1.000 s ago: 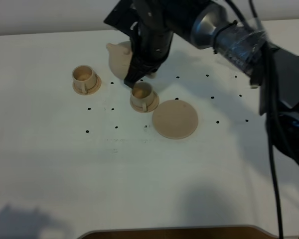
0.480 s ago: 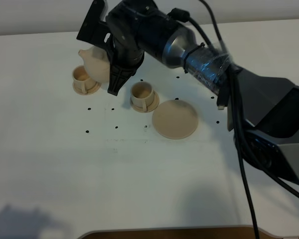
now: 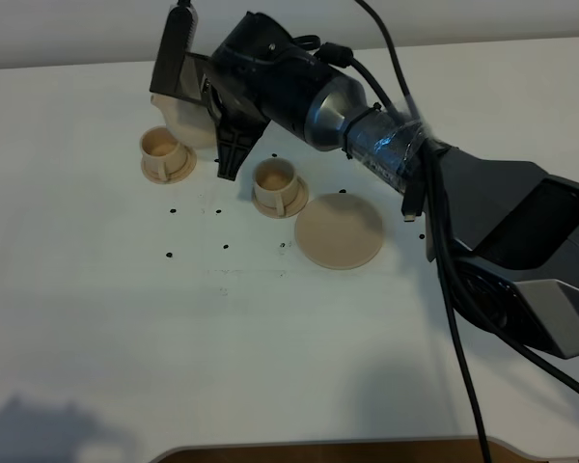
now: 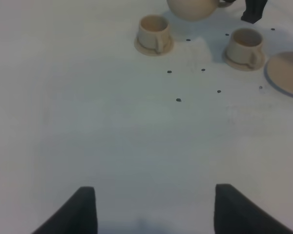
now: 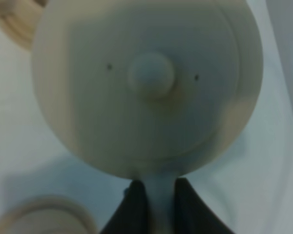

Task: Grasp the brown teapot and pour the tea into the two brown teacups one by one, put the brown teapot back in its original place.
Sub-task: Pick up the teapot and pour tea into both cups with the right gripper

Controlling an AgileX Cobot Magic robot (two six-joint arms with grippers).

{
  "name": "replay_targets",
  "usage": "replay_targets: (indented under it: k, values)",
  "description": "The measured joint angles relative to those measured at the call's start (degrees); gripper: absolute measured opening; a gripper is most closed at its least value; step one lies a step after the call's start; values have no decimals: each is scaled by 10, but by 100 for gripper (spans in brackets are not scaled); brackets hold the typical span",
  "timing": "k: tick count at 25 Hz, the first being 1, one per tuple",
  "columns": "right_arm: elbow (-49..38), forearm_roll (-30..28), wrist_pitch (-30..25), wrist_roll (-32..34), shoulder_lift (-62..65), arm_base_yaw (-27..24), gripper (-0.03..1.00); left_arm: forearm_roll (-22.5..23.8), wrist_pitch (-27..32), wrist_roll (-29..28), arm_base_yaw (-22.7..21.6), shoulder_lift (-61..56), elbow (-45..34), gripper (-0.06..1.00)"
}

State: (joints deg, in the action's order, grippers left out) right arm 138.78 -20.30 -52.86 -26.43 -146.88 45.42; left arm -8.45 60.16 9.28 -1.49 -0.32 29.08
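The right arm (image 3: 386,145) is stretched from the right across to the far left of the worktop (image 3: 270,338); the right gripper (image 5: 158,207) is clamped narrowly on the loop handle of the teapot (image 3: 181,118), which is held just beyond the left cup (image 3: 164,154), partly hidden by the wrist; the left gripper (image 4: 154,214) is held wide over bare surface on the near side. The worktop is white, marked with small black dots (image 3: 171,210); the right cup (image 3: 276,183) is set just beside a flat round disc (image 3: 339,231). A second earlier the teapot was held beyond the right cup; it has since been carried left.
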Motion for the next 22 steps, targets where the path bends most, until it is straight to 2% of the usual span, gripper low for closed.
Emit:
replay_targets:
  k: [9,15,22]
  values:
    - [0,-87,17,-14,-18,5,10,0,0,0,0,0,0,54]
    - [0,-106,28,-43,-18,10,10,0,0,0,0,0,0,54]
    - [0,-163,43,-48,-18,22,10,0,0,0,0,0,0,54]
